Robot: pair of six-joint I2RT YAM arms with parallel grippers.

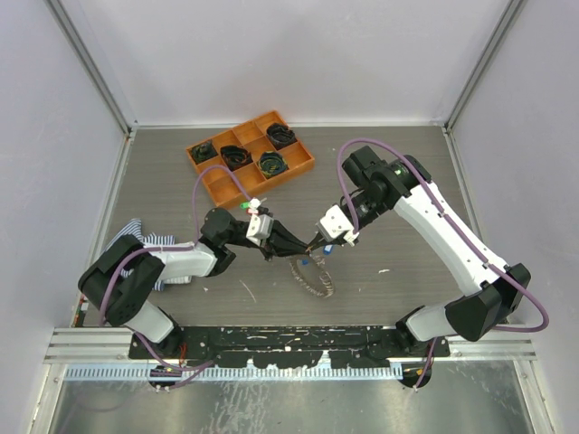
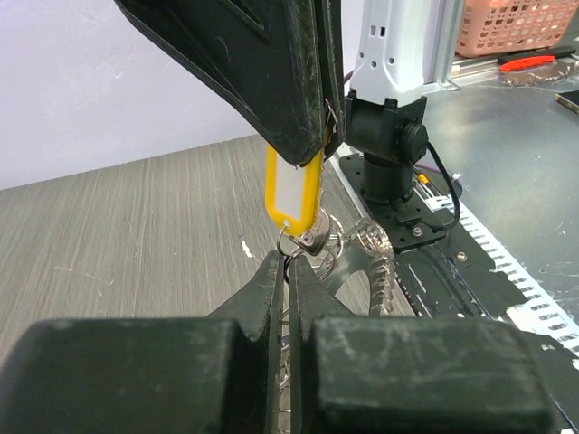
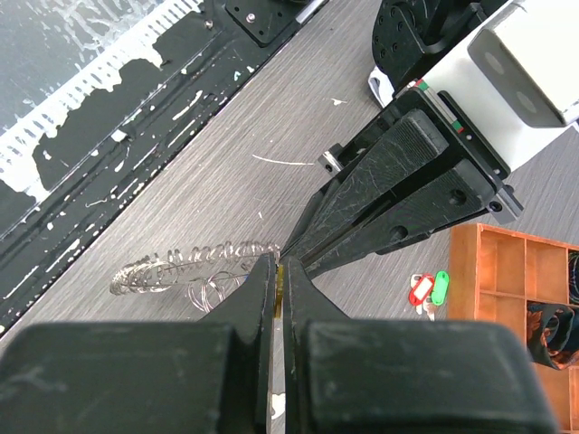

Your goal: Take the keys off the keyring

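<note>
Your left jaws pinched shut on the keyring [image 1: 315,280], your right jaws clamping the yellow-tagged key [image 2: 292,190], tips meeting well above the tabletop [image 1: 154,181].

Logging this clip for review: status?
Left gripper shut on keyring. Right gripper shut on yellow-tagged key. Red key, green key loose on table. Nothing in the way.

Near the middle of the desk, the left gripper [image 1: 301,248] and right gripper [image 1: 314,244] are standing tip to tip and covering the upper end of the keyring [image 1: 313,278]. From above, what is hanging on it is showing too small to tell. At the left wrist, the right gripper's fingers [image 2: 271,81] are hiding the top of the yellow-tagged key [image 2: 294,194]. At the right wrist, the picture's edge is cutting off the orange tray [image 3: 463,271].
</note>
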